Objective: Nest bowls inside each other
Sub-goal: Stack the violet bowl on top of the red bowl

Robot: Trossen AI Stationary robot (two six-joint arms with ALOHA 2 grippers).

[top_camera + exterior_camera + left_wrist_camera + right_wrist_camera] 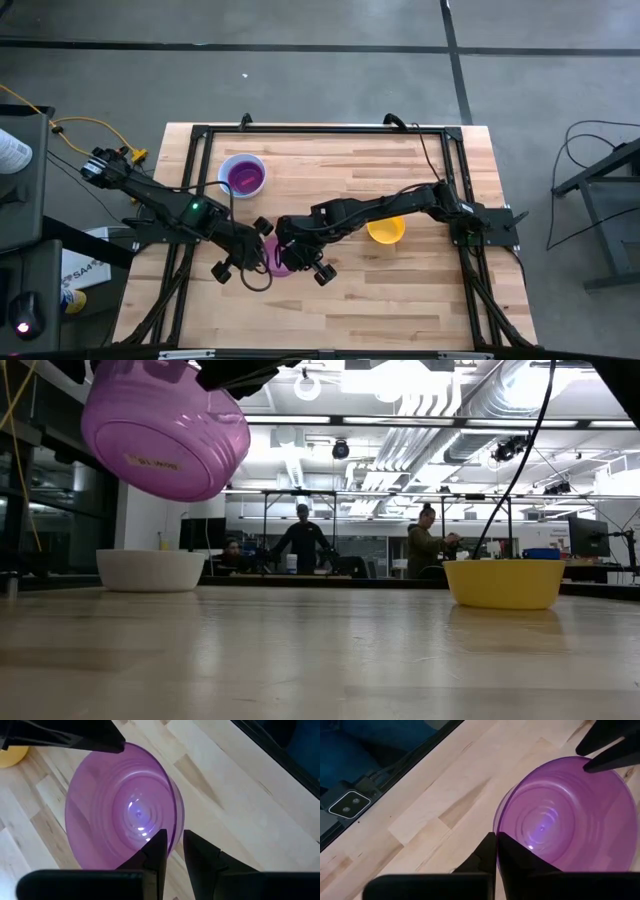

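A translucent purple bowl [278,262] hangs tilted above the table's middle, held by my right gripper; the low view shows the purple bowl [165,435] well clear of the wood. My left gripper [175,851] is part open at its rim from the table's left side. My right gripper [496,851] is shut on the rim opposite. A white bowl [243,175], purple inside, stands on its base at the far left. A yellow bowl [386,232] stands on its base right of the middle, under my right arm. My left gripper straddles the purple bowl's rim [176,826], one finger [156,851] inside the bowl and one outside. It comes slanting down from the table's left. The bowl is lifted clear and tilted. My right gripper pinches the opposite rim [496,826] between its shut fingers, slanting down from the table's right.
A black frame [200,135] runs round the tabletop. People stand in the room beyond the table's far edge [300,540]. Bare wood lies near the front edge [400,310].
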